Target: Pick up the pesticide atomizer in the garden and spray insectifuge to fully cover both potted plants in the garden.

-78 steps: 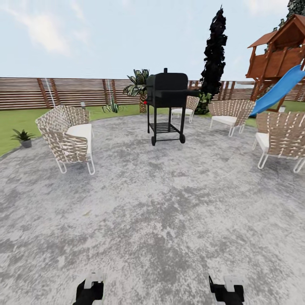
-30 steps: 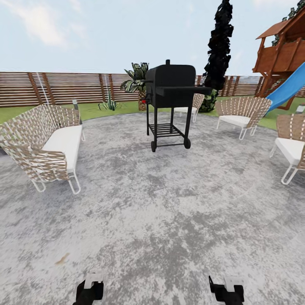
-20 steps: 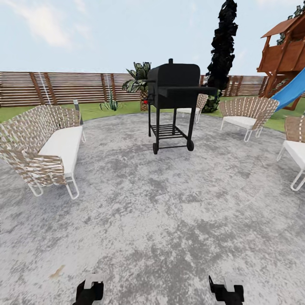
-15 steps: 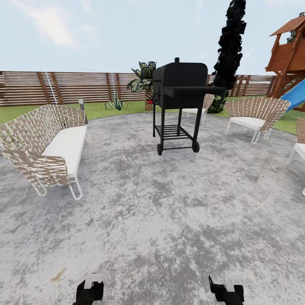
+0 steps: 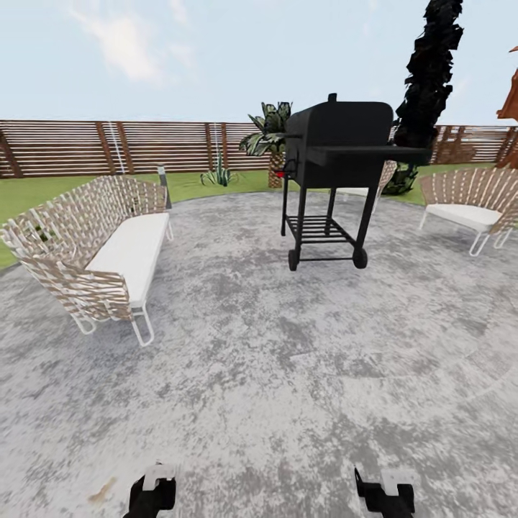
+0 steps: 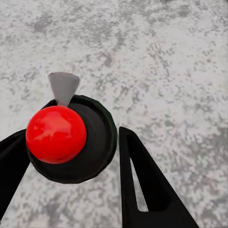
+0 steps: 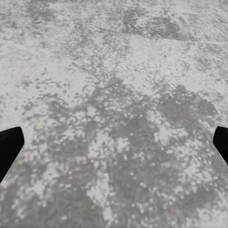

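Head view has the black grill (image 5: 338, 155) on the stone patio (image 5: 273, 374), woven sofa (image 5: 101, 241) alongside, left end effector (image 6: 71, 156) spread around a red-topped dark object (image 6: 71, 137), right end effector (image 7: 114, 147) spread wide, empty.

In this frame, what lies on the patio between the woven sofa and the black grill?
Nothing stands there: in the head view, only bare grey stone patio stretches between the woven sofa and the black grill.
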You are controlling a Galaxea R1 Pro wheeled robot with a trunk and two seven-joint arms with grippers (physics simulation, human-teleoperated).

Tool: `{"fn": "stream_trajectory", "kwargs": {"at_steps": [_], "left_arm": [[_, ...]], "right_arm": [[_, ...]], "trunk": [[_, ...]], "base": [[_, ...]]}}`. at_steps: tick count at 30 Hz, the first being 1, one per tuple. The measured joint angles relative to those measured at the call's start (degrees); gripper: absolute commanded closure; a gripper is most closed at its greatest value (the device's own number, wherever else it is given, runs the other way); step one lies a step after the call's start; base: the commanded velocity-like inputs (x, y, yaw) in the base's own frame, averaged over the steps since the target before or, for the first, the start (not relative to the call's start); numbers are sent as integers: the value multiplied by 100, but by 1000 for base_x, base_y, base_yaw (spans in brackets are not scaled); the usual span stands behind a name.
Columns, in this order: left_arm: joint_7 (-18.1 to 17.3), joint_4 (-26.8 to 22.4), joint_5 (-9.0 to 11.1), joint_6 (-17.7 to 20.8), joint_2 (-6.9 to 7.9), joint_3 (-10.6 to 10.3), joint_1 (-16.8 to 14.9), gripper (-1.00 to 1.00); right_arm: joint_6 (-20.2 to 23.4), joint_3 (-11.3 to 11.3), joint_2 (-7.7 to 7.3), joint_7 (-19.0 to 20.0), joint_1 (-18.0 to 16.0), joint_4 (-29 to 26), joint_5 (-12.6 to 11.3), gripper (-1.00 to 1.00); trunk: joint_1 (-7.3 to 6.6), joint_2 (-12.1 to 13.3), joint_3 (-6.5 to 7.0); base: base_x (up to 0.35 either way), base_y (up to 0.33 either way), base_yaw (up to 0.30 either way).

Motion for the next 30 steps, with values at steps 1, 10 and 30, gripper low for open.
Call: {"fn": "stream_trajectory", "kwargs": {"at_steps": [1,10,30], "left_arm": [[0,2,0,0,0,0,-1,100],[0,0,-3,0,0,1,-2,100],[0,-2,-3,0,1,1,-2,100]], "right_arm": [[0,0,0,0,0,0,0,-100],[0,0,0,0,0,0,0,-100],[-1,0,1,1,-1,1,0,-100]], "trunk": [[0,0,0],[0,0,0],[0,0,0]], "base": [[339,0,6],[339,0,1],[339,0,131]]}}
